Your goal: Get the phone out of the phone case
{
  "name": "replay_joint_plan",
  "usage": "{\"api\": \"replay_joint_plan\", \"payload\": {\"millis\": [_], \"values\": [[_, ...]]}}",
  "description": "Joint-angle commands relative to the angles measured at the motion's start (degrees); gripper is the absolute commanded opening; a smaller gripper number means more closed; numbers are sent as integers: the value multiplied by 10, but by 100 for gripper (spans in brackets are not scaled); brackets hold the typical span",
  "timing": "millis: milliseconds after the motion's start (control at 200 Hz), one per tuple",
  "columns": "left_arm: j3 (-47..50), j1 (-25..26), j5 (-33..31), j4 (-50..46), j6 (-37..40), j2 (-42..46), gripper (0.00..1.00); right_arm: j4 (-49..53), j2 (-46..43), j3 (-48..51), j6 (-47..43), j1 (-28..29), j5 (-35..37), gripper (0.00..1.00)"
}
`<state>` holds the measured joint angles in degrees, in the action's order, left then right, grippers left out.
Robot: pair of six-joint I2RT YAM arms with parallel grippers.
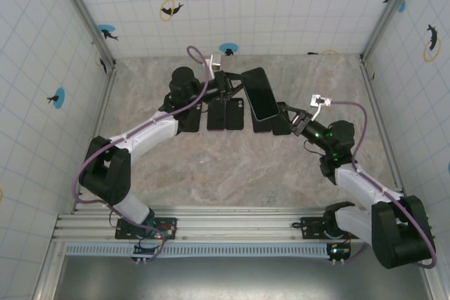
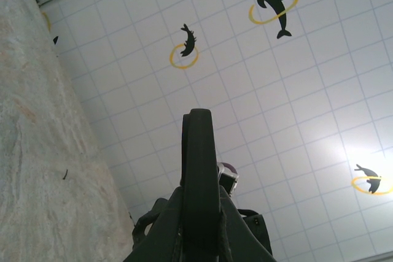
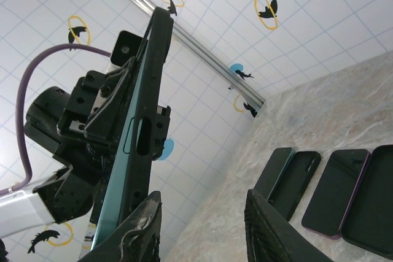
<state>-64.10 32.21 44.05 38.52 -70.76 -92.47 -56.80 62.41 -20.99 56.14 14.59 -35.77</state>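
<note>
L end effector (image 1: 235, 88) clamped on phone (image 1: 261, 95), held off counter; R end effector (image 3: 201, 196) apart, empty. Phone prob stiff, slick; case (image 3: 146, 102) flexy, so peel a corner.

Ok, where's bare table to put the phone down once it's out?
Widest bare patch: the near table, between the row of phones and the front rail. Also free: the far right corner, past the held phone. Crowded: mid-table, around that row.
</note>
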Motion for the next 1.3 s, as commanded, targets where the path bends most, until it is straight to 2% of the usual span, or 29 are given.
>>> {"api": "replay_joint_plan", "payload": {"millis": [0, 701, 856, 1121, 1296], "values": [[8, -3, -7, 42, -4, 13, 0, -68, 0, -1, 12, -2, -5, 39], [18, -3, -9, 96, -39, 4, 0, -65, -2, 8, 3, -12, -29, 38], [18, -3, -9, 120, -56, 2, 0, -20, 3, 2, -27, -8, -41, 38], [27, -3, -12, 134, -65, 0, 0, -19, 15, -7, -31, 3, -53, 37], [25, -1, -22, 149, -77, -12, 0, -85, 30, -5, 39, 12, -41, 38]]}}
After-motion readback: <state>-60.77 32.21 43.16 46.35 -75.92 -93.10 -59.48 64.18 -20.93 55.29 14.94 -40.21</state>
